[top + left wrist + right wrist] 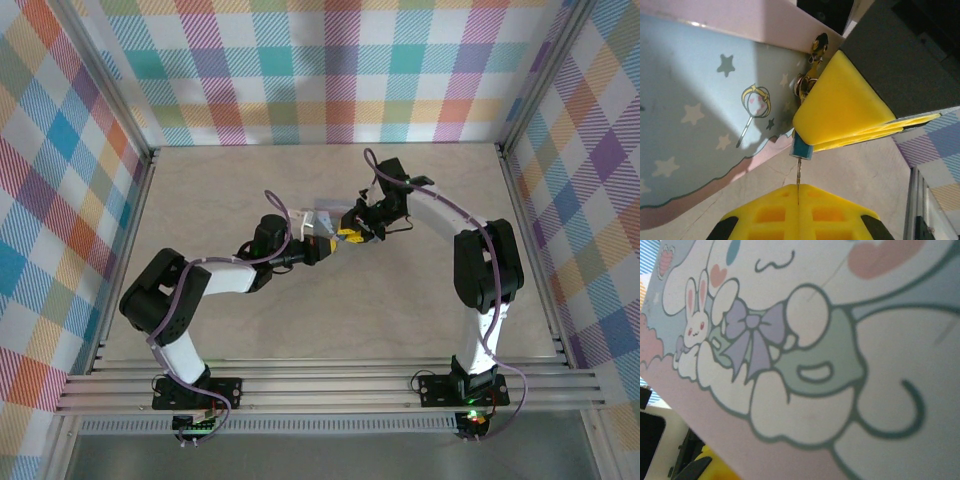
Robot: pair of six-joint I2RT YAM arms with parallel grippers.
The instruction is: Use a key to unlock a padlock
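From above, the left gripper (335, 243) and right gripper (355, 233) meet mid-table at one pale blue tin (318, 216). Seen from the left wrist, the left gripper is pressed together on one thin key (798, 172), its tip in the single blue padlock (801, 149) below the tin's hasp (812, 65). I'd turn gently, keeping the blade in line. The right wrist faces the tin's cartoon; the right gripper is pinching something.
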